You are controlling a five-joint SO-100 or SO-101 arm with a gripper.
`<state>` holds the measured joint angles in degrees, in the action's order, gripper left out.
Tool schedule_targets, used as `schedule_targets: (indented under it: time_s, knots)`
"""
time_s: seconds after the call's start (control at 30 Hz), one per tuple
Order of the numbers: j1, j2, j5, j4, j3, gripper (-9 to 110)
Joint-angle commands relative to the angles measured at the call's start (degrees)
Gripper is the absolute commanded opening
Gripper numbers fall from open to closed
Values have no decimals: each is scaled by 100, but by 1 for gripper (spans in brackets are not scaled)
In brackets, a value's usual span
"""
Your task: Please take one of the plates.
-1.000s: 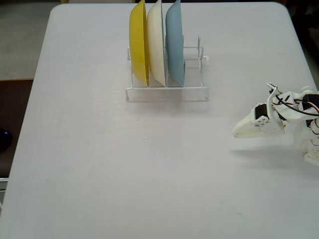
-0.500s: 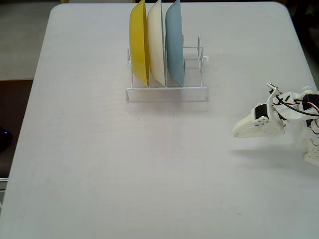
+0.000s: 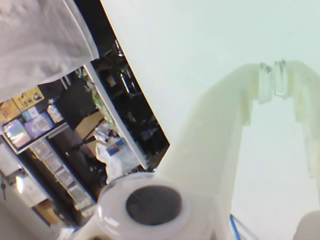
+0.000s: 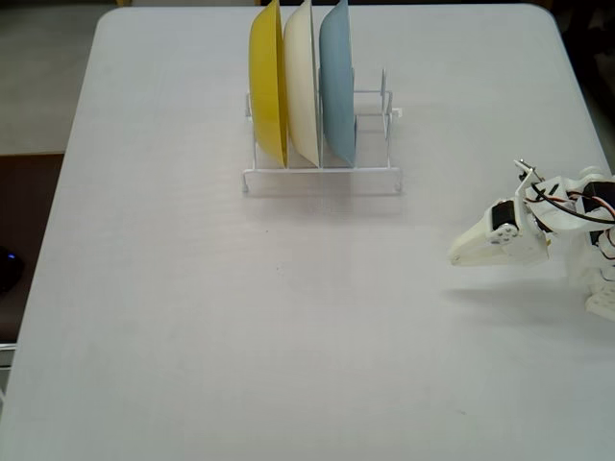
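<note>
Three plates stand on edge in a white wire rack [image 4: 322, 180] at the back middle of the table in the fixed view: a yellow plate [image 4: 267, 82], a cream-coloured plate [image 4: 301, 82] in the middle and a light blue plate [image 4: 337, 82]. My white gripper [image 4: 457, 255] rests low over the table at the right edge, well to the right of and nearer than the rack, pointing left. In the wrist view the gripper [image 3: 272, 80] has its fingertips almost touching, shut on nothing. No plate shows in the wrist view.
The rack has free slots [image 4: 375, 115] to the right of the blue plate. The pale table [image 4: 192, 307] ends at the left against a dark floor. The arm's base and wires [image 4: 586, 206] sit at the right edge. Room clutter [image 3: 75, 140] shows beyond the table edge in the wrist view.
</note>
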<state>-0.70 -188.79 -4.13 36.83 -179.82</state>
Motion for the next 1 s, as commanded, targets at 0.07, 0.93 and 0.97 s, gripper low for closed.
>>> schedule_targets:
  time_s: [0.07, 0.93, 0.97]
  knots:
    - [-26, -79, 9, 0, 9, 0]
    - [-26, -79, -158, 0, 9, 0]
    - [-26, -79, -158, 0, 9, 0]
